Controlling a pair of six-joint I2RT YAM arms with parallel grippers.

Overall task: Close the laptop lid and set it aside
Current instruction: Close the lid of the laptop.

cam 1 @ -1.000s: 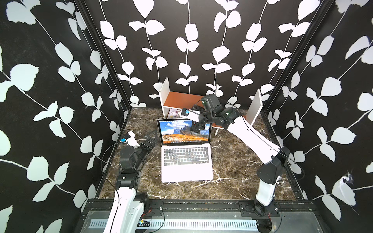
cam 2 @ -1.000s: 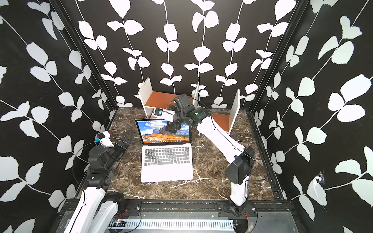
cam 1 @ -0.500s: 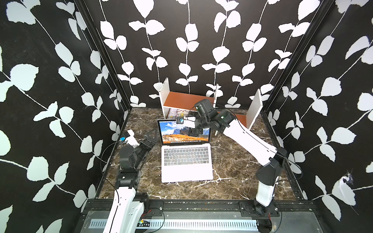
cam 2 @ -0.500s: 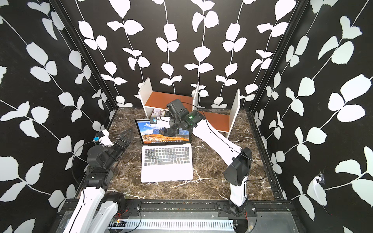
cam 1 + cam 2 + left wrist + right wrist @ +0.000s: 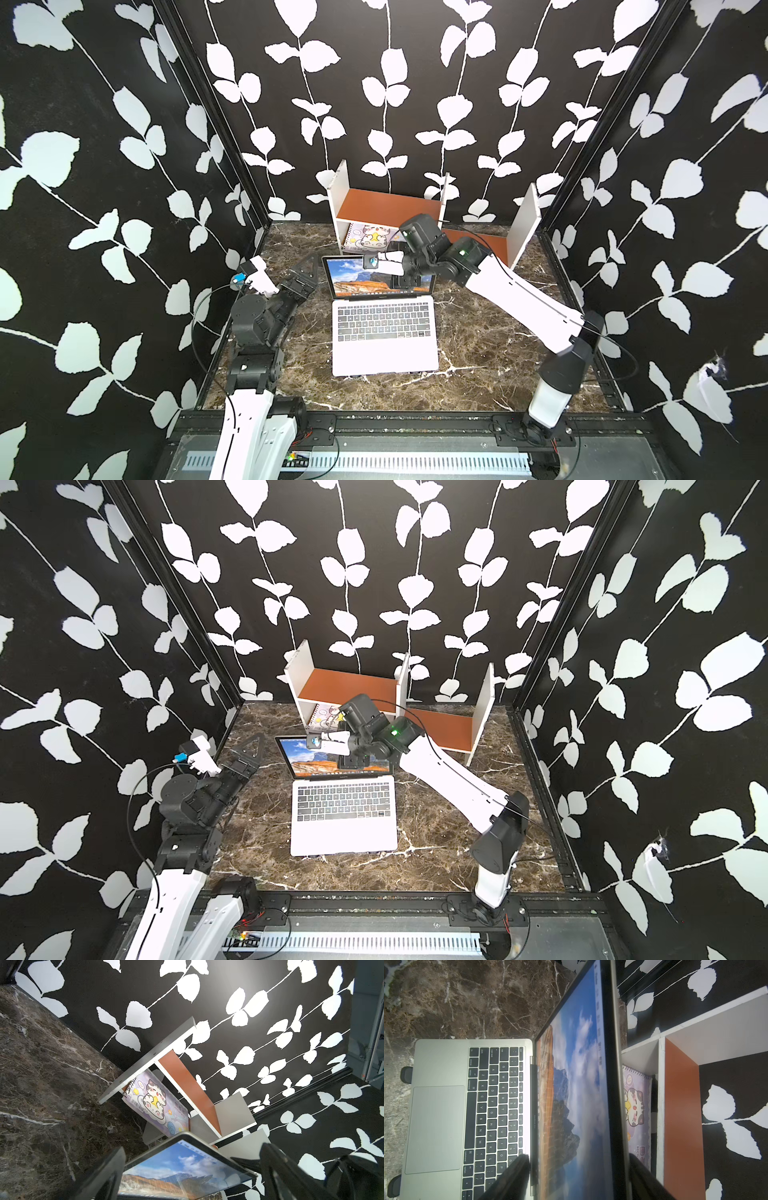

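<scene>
Midway on the marble table [image 5: 478, 332], the laptop [image 5: 384, 332] sits open. The right gripper [image 5: 577, 1156] straddles the raised laptop lid [image 5: 357, 278] at its top edge, jaws apart, not clamping. The left gripper [image 5: 307, 270] hovers wide open and empty beside the laptop.

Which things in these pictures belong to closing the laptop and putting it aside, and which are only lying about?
For the job: laptop, laptop lid, right gripper with its jaws on either side of the lid.

Only lying about: cat notebook, white-and-orange shelf, open left gripper.
</scene>
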